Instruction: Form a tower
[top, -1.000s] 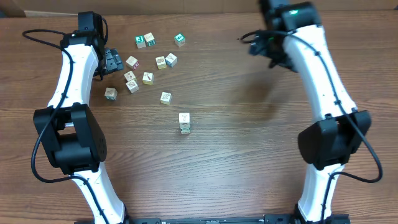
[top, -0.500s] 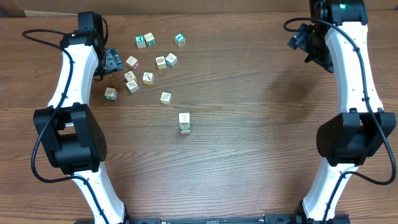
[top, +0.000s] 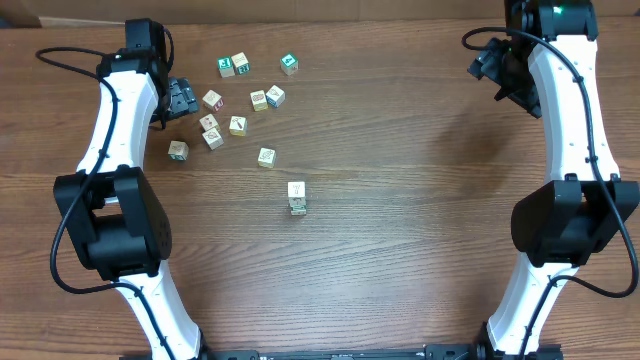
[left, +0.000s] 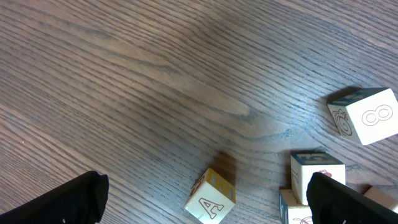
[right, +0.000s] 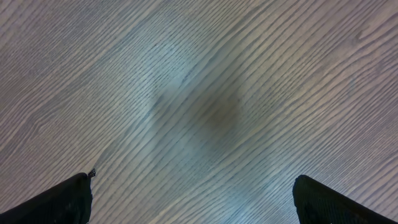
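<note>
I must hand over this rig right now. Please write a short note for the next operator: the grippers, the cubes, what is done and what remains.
Left gripper: open, empty, beside the loose cubes at the far left of the table.
Right gripper: open, empty, at the far right, nothing under it.
Tower: stands alone near the middle; its height cannot be read from above.
Done: a tower is started.
Left: stack the loose cubes on it, probably the nearest cube first.
</note>
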